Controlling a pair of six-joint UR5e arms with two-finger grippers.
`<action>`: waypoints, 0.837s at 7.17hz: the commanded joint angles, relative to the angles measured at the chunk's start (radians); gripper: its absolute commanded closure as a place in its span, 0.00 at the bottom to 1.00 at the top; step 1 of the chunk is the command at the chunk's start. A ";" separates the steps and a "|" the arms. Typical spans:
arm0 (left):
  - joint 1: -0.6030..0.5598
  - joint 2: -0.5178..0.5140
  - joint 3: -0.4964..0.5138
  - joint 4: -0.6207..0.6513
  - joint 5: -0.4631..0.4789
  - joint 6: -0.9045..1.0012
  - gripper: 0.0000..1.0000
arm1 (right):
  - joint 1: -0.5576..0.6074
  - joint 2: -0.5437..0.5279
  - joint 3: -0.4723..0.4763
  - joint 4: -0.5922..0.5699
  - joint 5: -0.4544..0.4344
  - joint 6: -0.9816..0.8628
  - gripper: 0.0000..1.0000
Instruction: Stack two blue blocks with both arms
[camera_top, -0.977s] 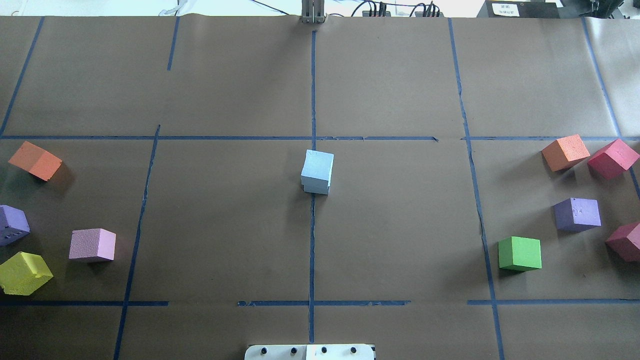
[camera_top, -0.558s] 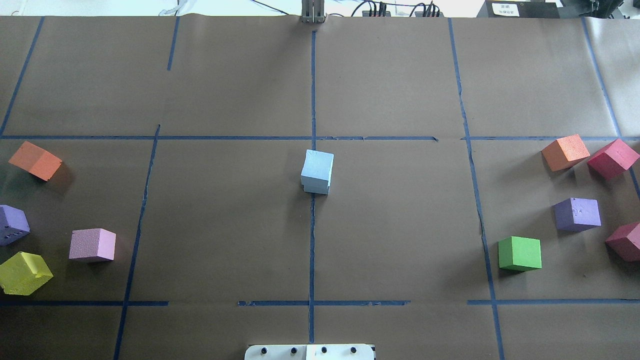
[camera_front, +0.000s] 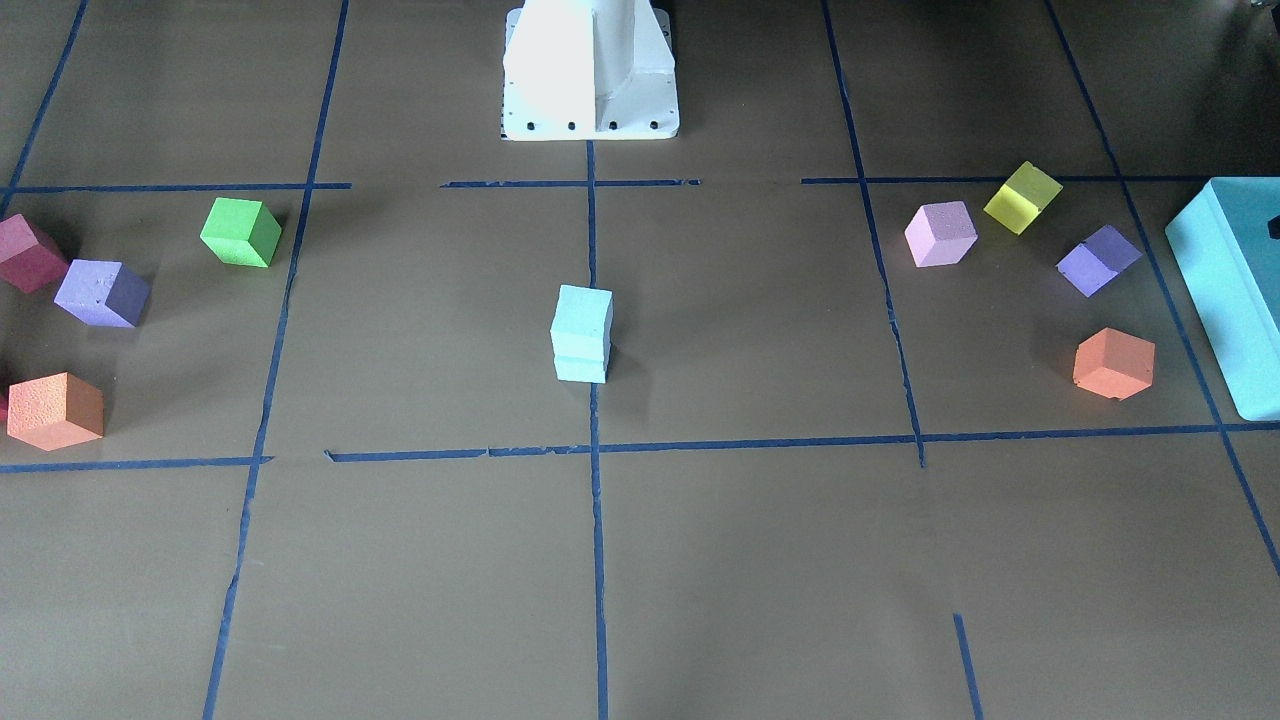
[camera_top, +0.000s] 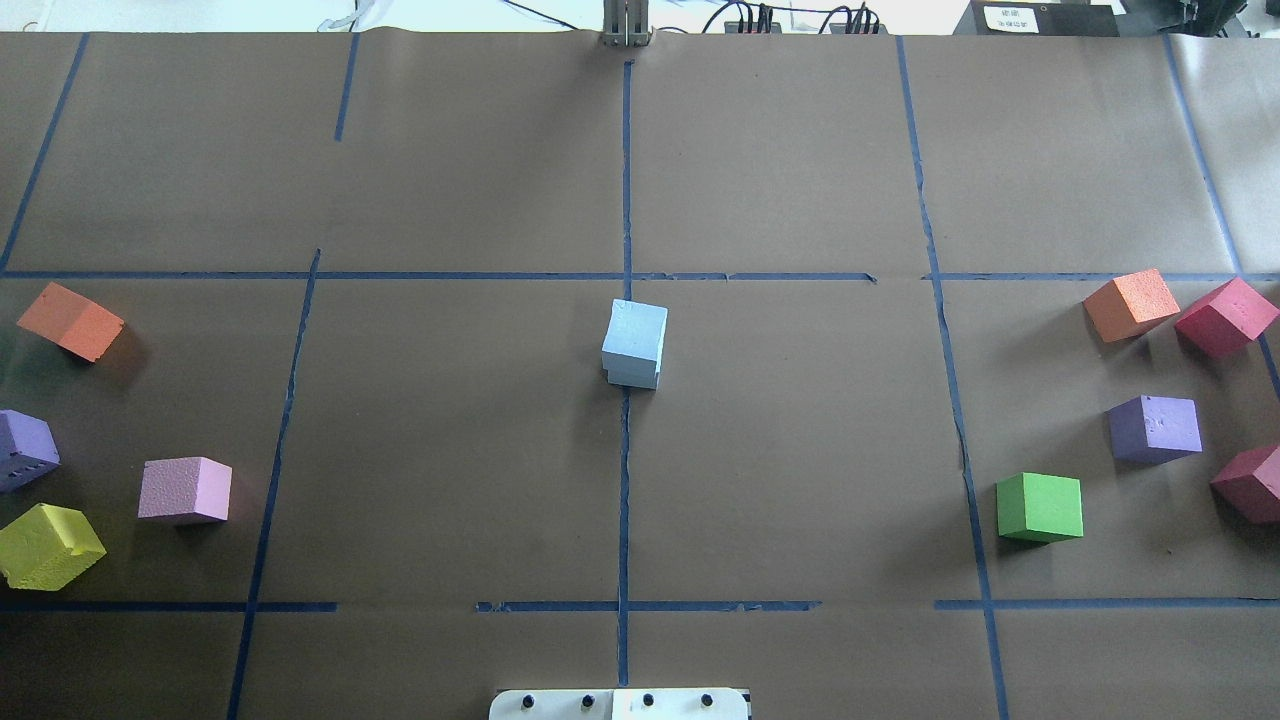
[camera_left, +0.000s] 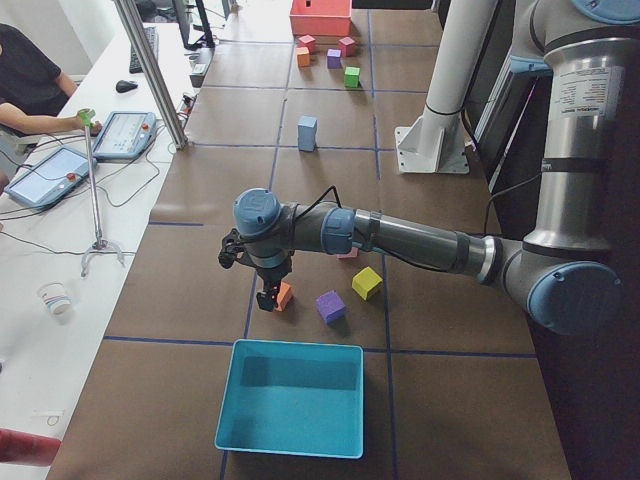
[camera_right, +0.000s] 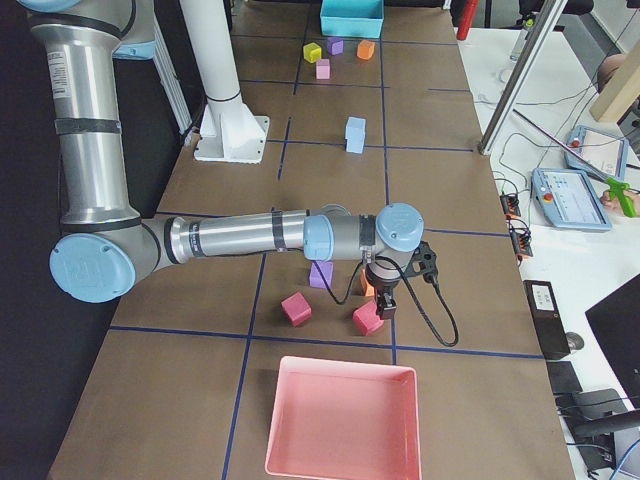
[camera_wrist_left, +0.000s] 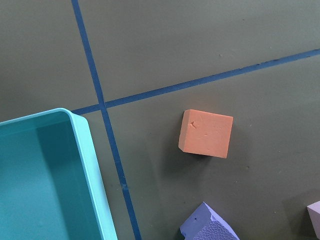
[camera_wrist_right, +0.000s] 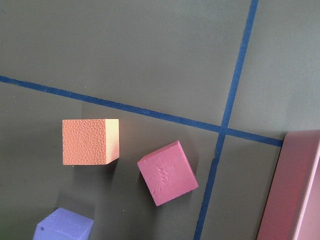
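Note:
The two pale blue blocks stand stacked at the table's centre, on the middle tape line: the top block (camera_top: 636, 335) sits on the lower block (camera_top: 632, 377), slightly offset. The stack also shows in the front view (camera_front: 582, 318). No gripper touches it. My left gripper (camera_left: 267, 298) shows only in the left side view, above an orange cube (camera_wrist_left: 206, 133) at the table's left end; I cannot tell whether it is open or shut. My right gripper (camera_right: 385, 308) shows only in the right side view, above an orange cube (camera_wrist_right: 90, 141); I cannot tell its state either.
On the left lie a lilac-pink cube (camera_top: 185, 490), a yellow cube (camera_top: 48, 546), a purple cube (camera_top: 25, 449) and the teal box (camera_left: 290, 398). On the right lie a green cube (camera_top: 1040, 507), a purple cube (camera_top: 1155, 428), dark pink cubes (camera_top: 1227, 318) and a pink tray (camera_right: 343, 420).

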 joint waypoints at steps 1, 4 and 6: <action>-0.002 0.022 0.007 0.004 0.001 -0.003 0.00 | -0.013 0.002 -0.006 0.003 -0.017 0.012 0.00; -0.003 0.065 -0.124 0.002 -0.002 -0.047 0.00 | -0.024 0.015 -0.023 0.006 -0.018 0.024 0.00; 0.000 0.080 -0.134 0.002 0.001 -0.048 0.00 | -0.038 0.060 -0.101 0.012 -0.020 0.026 0.00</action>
